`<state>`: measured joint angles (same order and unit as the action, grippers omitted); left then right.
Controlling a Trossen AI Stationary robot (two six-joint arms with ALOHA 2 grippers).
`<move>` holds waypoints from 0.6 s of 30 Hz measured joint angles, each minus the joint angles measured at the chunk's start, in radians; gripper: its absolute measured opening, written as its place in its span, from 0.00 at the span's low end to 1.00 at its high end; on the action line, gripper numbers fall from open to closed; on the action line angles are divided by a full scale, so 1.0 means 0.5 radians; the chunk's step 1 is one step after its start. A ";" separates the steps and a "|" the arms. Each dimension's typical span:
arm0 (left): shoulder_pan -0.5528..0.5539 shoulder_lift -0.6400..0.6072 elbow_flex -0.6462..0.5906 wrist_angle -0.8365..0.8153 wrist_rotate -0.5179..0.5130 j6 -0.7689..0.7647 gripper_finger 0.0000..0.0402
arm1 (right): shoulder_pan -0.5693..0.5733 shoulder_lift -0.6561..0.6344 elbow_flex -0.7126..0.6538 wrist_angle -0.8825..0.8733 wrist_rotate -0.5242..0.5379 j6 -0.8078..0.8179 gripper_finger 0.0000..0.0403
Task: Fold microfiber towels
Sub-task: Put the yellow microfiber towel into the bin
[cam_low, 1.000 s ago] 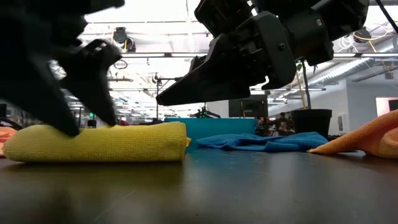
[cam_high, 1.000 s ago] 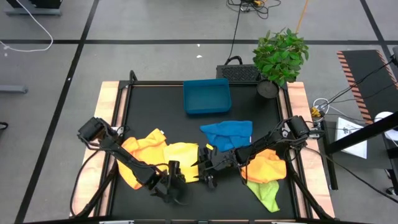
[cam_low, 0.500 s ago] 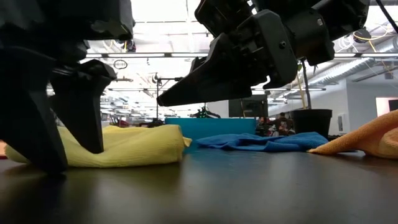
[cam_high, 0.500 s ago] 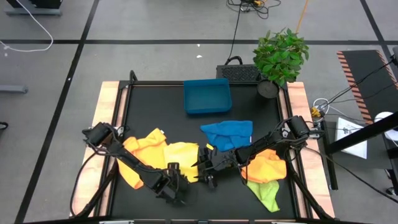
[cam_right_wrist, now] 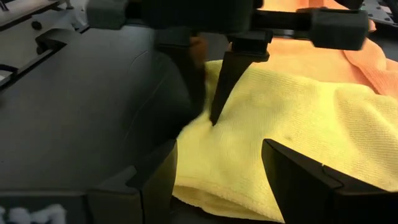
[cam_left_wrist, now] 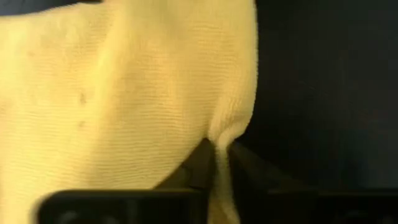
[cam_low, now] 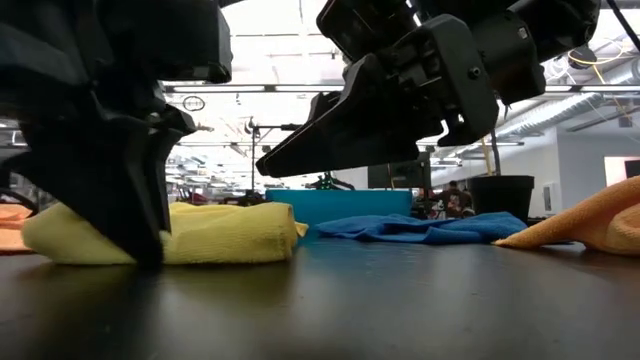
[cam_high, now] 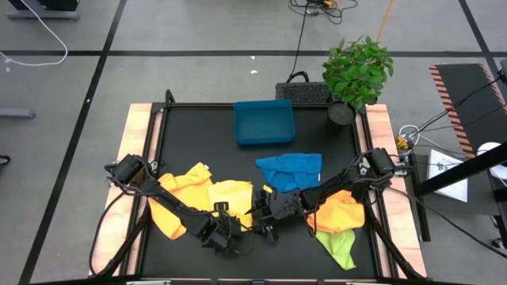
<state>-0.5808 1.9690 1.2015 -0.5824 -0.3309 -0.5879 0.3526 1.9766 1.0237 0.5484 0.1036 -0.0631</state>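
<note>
Pinching a ridge of the pale yellow towel (cam_left_wrist: 112, 106) between its two dark fingers, the left pincer (cam_high: 227, 240) is clamped on the cloth's near edge, fabric puckered up into the nip. Fine looped microfiber weave is visible in the left wrist view. That towel lies folded into a thick soft pad at the bench's (cam_high: 190, 127) near-centre, matte black top with wood side rails. Touching it on the left, a crumpled orange-yellow towel (cam_high: 178, 194). Right pincer (cam_high: 265, 224) hovers just beside the yellow pad, fingers apart, holding nothing. Behind it, a rumpled blue towel (cam_high: 290, 170). Near the right rail, an orange towel (cam_high: 342, 210) bunched over a lime green towel (cam_high: 339, 248). Rigid blue rectangular tray (cam_high: 264, 122) sits at the far edge, well apart from the cloths. Potted plant (cam_high: 356, 70) at the far right corner.
</note>
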 joint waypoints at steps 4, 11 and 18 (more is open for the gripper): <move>0.013 -0.031 -0.004 -0.037 -0.006 0.046 0.03 | 0.020 0.000 0.000 0.001 0.000 -0.037 0.57; 0.096 -0.210 -0.014 -0.082 0.018 0.058 0.01 | 0.064 -0.002 0.001 0.084 0.000 -0.142 0.57; 0.180 -0.297 -0.013 -0.080 0.096 0.081 0.01 | 0.078 -0.002 0.002 0.031 0.353 -0.273 0.57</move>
<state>-0.4908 1.8207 1.1948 -0.6224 -0.2829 -0.5472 0.3918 1.9759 1.0245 0.5639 0.2801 -0.1995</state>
